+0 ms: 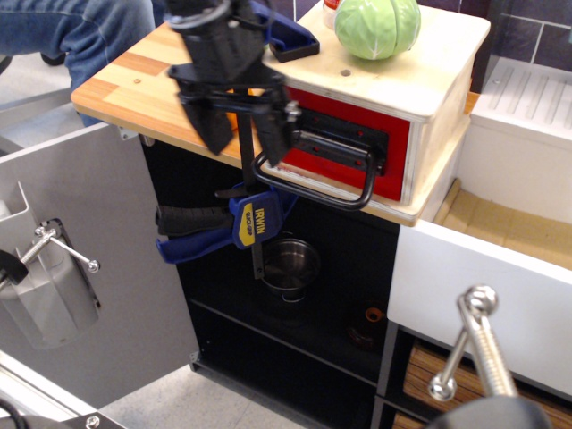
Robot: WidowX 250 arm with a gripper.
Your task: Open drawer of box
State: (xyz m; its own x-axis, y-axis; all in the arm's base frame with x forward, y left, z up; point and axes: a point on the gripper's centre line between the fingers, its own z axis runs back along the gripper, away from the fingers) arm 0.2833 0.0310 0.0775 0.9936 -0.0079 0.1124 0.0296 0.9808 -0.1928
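Hanging with fingers spread wide and empty, the black robot gripper [241, 134] hovers just left of the large black loop handle [315, 170] on the closed red-fronted drawer [344, 134] in the pale plywood box [429, 76] on the wooden counter [134, 85].

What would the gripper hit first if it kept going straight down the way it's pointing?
Probably the left end of the black loop handle below the gripper, though the blue clamp's bar runs between its fingers; depth is unclear from one view.
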